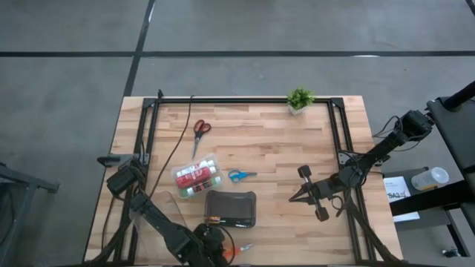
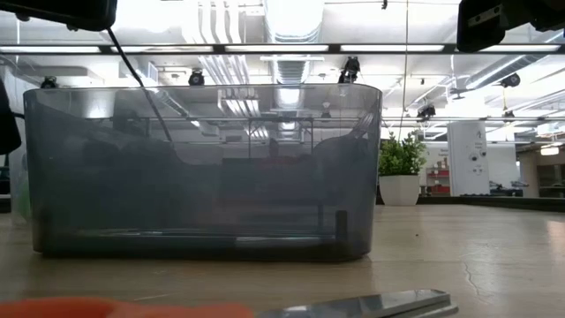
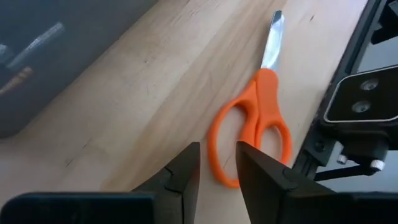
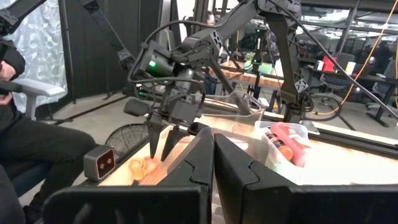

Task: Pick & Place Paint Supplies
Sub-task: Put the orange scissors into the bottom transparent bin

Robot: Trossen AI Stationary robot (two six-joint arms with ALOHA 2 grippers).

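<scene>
The orange-handled scissors (image 3: 255, 124) lie flat on the wood at the table's near edge (image 1: 239, 250), blades shut. My left gripper (image 3: 217, 168) hangs open just above their handle, pointing steeply down, one finger on either side of a handle loop's rim. The right wrist view shows its tips (image 4: 160, 149) a little above the scissors (image 4: 143, 169). Red scissors (image 1: 200, 130) and blue scissors (image 1: 239, 176) lie farther back on the table. Red, white and green paint tubes lie in a clear box (image 1: 197, 176). My right gripper (image 1: 297, 196) waits shut at mid-right, above the table.
A dark grey case (image 1: 230, 209) stands just behind the orange scissors and fills the low view (image 2: 203, 168). A small potted plant (image 1: 300, 99) sits at the far edge. A black frame rail (image 3: 348, 112) runs close beside the scissors. A person sits by the table's near side.
</scene>
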